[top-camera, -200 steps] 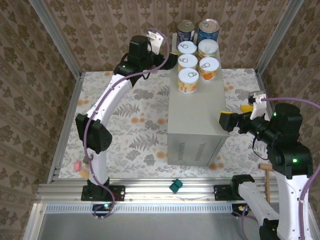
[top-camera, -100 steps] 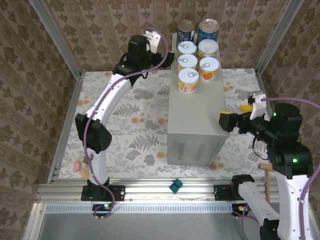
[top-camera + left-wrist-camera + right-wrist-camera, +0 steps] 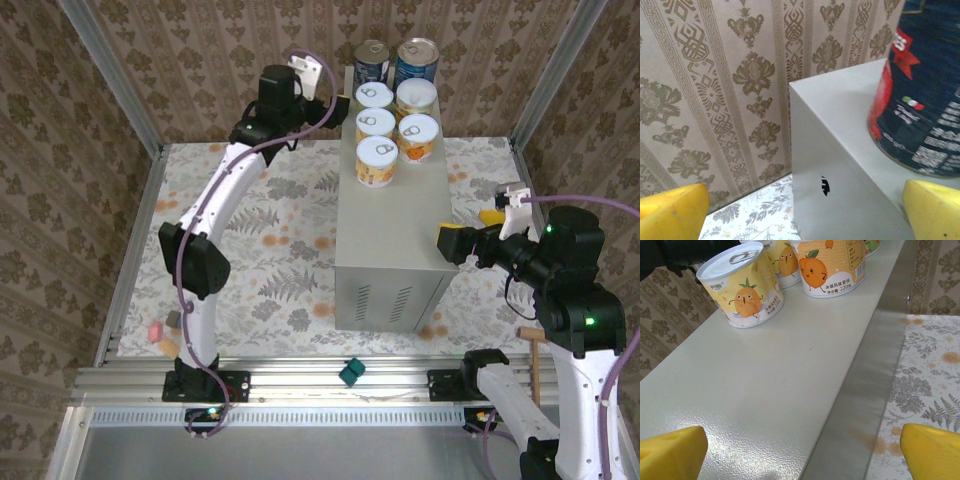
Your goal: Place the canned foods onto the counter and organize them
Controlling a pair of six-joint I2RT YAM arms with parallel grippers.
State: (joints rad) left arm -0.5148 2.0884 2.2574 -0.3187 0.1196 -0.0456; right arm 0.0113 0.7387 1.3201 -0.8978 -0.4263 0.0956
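The counter (image 3: 395,230) is a tall grey box in the middle of the floral floor. At its far end stand the canned foods: two dark blue tins (image 3: 371,62) (image 3: 415,62) at the back and several yellow ones (image 3: 377,160) in two rows in front of them. My left gripper (image 3: 805,212) is open at the counter's (image 3: 840,100) far left corner, beside a blue tin (image 3: 920,100), holding nothing. My right gripper (image 3: 472,230) is open and empty at the counter's right edge, its yellow pads (image 3: 672,455) straddling that edge (image 3: 765,400). The yellow tins (image 3: 742,287) stand ahead of it.
Wallpapered walls and aluminium posts close in the cell on three sides. A small green piece (image 3: 351,372) lies on the front rail. Small pink and orange bits (image 3: 155,330) sit at the mat's near left corner. Floral floor (image 3: 270,240) lies bare left of the counter.
The left arm has shifted slightly, its elbow moving right and its wrist edging toward the back. The right arm and the cans have not moved.
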